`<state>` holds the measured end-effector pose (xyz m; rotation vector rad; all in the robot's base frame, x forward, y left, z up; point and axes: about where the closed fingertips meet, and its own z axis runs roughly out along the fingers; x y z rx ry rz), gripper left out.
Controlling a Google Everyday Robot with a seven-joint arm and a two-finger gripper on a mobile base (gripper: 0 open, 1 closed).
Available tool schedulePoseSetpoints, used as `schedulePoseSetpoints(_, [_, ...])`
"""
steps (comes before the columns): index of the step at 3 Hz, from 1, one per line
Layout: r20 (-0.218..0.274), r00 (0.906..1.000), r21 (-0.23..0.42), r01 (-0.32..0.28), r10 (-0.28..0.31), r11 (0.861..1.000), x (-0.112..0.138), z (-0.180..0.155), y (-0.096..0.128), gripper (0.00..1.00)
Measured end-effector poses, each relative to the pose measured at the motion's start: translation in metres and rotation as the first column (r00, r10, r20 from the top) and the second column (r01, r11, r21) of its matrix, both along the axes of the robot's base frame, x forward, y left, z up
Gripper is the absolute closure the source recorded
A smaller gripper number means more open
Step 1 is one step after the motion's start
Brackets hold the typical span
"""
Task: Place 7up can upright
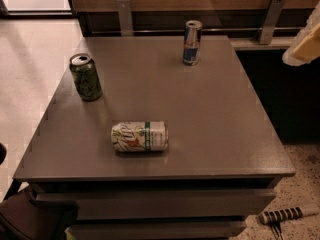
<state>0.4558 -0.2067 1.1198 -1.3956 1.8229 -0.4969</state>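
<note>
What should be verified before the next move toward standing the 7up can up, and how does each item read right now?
1. 7up can found: ok, it is near the front edge of the table.
2. Can upright: not ok, it lies on its side.
3. Neighbours out of the way: ok, the dark green can and the slim blue can stand upright, well apart from it.
4. Tool position: not ok, the right gripper is still high and away from the can. No tool shows over the table, only a pale shape at the top right edge, far from the can.
5. Grasp on the can: not ok, nothing touches it.
</note>
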Motion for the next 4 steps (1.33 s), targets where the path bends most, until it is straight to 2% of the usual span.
schedulePoseSetpoints(1, [-0.009,0.9999,-0.003,-0.008,0.008,1.0,0.0,-0.002,0.003,0.0])
schedulePoseSetpoints(2, [-0.119,0.9872,-0.036,-0.11,0.105,0.993,0.004,-0.022,0.039,0.0])
schedulePoseSetpoints(3, [-0.257,0.9478,-0.087,-0.217,0.189,0.972,0.001,-0.05,0.075,0.0])
schedulePoseSetpoints(4, [-0.375,0.9004,-0.132,-0.287,0.22,0.949,-0.006,-0.078,0.104,0.0])
